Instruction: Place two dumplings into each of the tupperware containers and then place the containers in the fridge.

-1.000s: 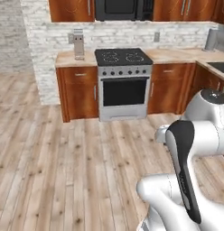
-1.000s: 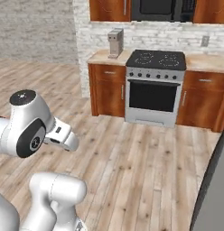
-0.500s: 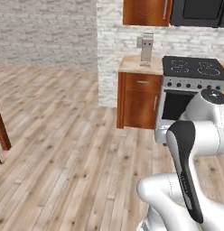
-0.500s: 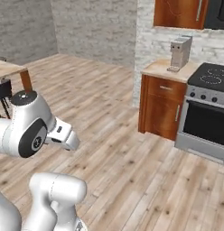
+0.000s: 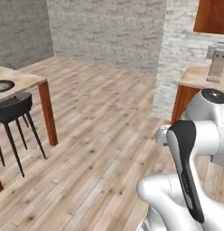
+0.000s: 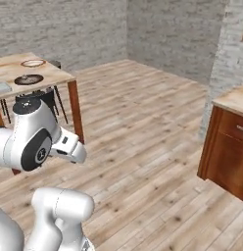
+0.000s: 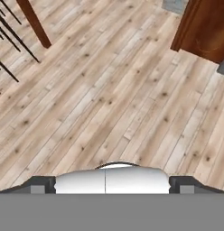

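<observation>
Hand view: gripper (image 7: 112, 184), fingertips (image 7: 39, 186) set wide apart at the two bottom corners. Holds nothing; looks down on plank floor (image 7: 109, 99). Touches no object.

Same view, upper left: red-brown table leg (image 7: 35, 22) with thin black stool legs (image 7: 12, 31) beside it. Upper right: corner of a brown cabinet (image 7: 204, 27).

Right base view, far left: wooden table (image 6: 57, 74). On it, a light-grey container (image 6: 1, 87), cut by the picture's left edge. Near the container, a dark plate (image 6: 29, 79); behind that, a white plate (image 6: 33, 62). Contents of both plates too small to tell, so dumplings not made out. Under the table, a black stool (image 6: 42, 95). Well apart across open floor, at right, the cabinet with a pale counter top.

Left base view: table at the left edge with the dark plate on it, stool just in front. At right, a silver appliance (image 5: 217, 63) upright on the counter, against a brick wall (image 5: 109, 31).
</observation>
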You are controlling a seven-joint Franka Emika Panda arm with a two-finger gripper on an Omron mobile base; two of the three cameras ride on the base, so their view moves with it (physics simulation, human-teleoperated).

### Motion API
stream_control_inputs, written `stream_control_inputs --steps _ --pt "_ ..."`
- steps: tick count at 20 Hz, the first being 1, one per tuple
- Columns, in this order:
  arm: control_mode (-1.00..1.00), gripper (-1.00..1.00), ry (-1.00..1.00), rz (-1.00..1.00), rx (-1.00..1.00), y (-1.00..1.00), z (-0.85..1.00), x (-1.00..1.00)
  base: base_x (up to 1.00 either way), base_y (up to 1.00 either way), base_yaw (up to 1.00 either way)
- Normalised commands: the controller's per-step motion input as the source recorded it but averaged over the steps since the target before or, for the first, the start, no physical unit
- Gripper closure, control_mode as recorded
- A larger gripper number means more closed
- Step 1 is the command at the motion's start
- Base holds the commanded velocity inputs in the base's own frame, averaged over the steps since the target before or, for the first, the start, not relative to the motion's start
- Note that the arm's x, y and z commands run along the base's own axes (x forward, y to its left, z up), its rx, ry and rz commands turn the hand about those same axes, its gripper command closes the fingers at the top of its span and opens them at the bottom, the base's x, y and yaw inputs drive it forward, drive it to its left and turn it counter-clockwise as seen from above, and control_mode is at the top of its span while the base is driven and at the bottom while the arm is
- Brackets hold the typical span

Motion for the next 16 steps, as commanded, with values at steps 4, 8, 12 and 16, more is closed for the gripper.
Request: stream_control_inputs --steps 4,8,12,16 --pt "1.00 -1.00 0.00 0.00 0.00 0.00 0.00 0.00 0.59 0.59 0.60" --pt "1.00 -1.00 0.00 0.00 0.00 0.00 0.00 0.00 0.42 0.16 0.82" --pt "1.00 -1.00 0.00 0.00 0.00 0.00 0.00 0.00 1.00 -0.27 0.52" --pt "1.00 -1.00 0.00 0.00 0.00 0.00 0.00 0.00 1.00 -0.49 0.44"
